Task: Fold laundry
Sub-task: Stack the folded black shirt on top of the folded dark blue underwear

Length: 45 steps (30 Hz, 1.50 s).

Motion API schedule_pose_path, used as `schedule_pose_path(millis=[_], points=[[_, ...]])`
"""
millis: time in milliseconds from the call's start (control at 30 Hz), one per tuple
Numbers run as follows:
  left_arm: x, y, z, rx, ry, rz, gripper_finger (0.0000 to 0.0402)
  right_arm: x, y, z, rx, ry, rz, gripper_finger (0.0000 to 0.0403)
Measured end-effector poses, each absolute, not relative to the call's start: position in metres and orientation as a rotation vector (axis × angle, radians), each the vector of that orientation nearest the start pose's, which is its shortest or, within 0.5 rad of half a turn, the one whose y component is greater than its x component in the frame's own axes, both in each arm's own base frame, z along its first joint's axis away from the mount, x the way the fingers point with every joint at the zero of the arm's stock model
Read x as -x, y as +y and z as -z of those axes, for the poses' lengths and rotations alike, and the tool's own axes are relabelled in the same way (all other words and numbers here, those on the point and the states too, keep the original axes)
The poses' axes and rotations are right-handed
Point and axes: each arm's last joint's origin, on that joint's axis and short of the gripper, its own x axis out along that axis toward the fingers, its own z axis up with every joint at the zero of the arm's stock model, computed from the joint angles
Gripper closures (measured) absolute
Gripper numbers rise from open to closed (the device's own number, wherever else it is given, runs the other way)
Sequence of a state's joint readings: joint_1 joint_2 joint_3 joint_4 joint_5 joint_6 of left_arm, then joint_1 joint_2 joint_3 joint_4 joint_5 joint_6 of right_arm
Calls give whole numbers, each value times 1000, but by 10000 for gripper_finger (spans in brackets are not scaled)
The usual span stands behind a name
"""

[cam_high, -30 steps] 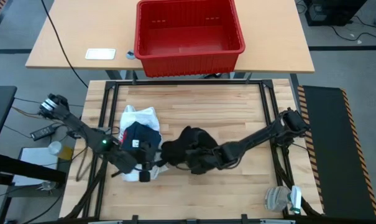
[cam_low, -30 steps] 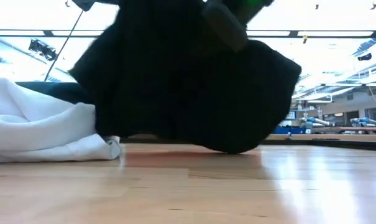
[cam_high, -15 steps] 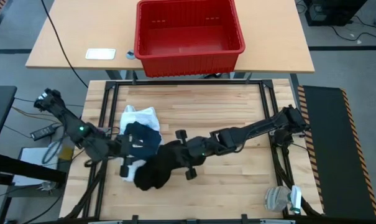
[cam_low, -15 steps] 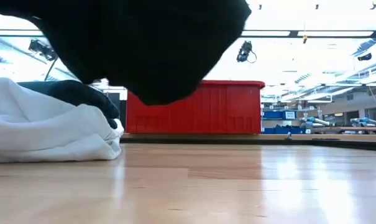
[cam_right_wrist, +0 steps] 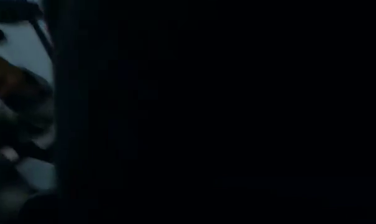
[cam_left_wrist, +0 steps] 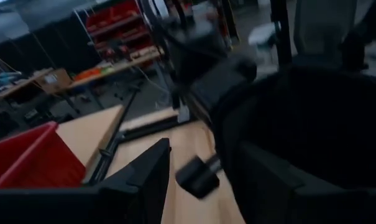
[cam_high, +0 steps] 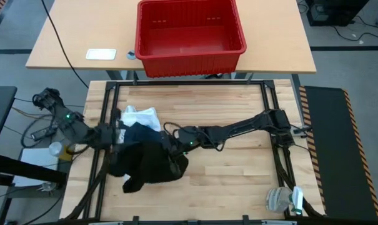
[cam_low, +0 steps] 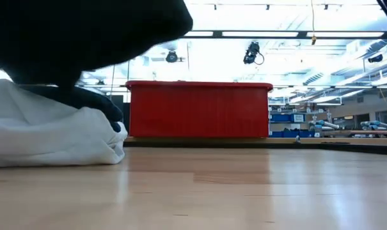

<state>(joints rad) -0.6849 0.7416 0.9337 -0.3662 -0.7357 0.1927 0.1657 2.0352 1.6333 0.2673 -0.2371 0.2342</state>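
A large black garment (cam_high: 148,164) hangs between my two grippers over the table's near-left part, and in the low view the black garment (cam_low: 71,32) is clear of the wood. My left gripper (cam_high: 118,139) stands at its left end with the fingers apart. My right gripper (cam_high: 174,145) is shut on its right end. Behind them a white shirt (cam_high: 142,115) lies crumpled on the table with a dark blue piece (cam_high: 146,132) on top of it. My left gripper has black cloth (cam_left_wrist: 312,124) lying over one finger, while the other finger (cam_left_wrist: 144,177) is bare and wood shows between them; whether it grips the cloth I cannot tell. My right gripper holds the garment's upper right edge (cam_high: 170,150), coming nearly level from the table's right. Cloth (cam_right_wrist: 237,112) fills its own view and hides the hold. The garment hangs below, off the table.
A red plastic crate (cam_high: 189,31) stands on the far table behind the work table. Black frame rails (cam_high: 107,100) run along the table's left, far and right sides. Bare wood (cam_high: 238,175) lies to the right of the garment.
Both grippers have gone toward the table's left edge and up, and the right one has rolled. The black garment, bunched low over the table's middle a second ago, has been carried left and raised. It now hangs higher, beside the white shirt.
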Motion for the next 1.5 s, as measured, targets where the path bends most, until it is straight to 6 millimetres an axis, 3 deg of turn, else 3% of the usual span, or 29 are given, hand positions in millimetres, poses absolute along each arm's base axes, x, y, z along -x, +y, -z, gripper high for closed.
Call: schedule_pose_path(millis=[333,600,833,1000,1100,1367,1500], points=[[-102,-58,-394,-255,-19,-67,219,-488,65,-284,-518,64,-353,344],[-98,-52,-405,-241,-59,-95,219,-513,69,-258,-608,107,-421,344],[-100,-51,-404,-225,-52,-111,219,-548,63,-277,-746,-25,-415,344],[-99,-50,-405,-221,-57,-111,219,-564,55,-280,-769,-107,-386,343],[-99,-50,-405,-223,-57,-111,219,-570,45,-264,-834,-100,-324,344],[-99,-48,-402,-232,-26,-177,219,-587,-3,-194,-1147,18,-124,343],[-99,-48,-402,-234,-22,-176,219,-586,-31,-170,-1187,168,-65,342]])
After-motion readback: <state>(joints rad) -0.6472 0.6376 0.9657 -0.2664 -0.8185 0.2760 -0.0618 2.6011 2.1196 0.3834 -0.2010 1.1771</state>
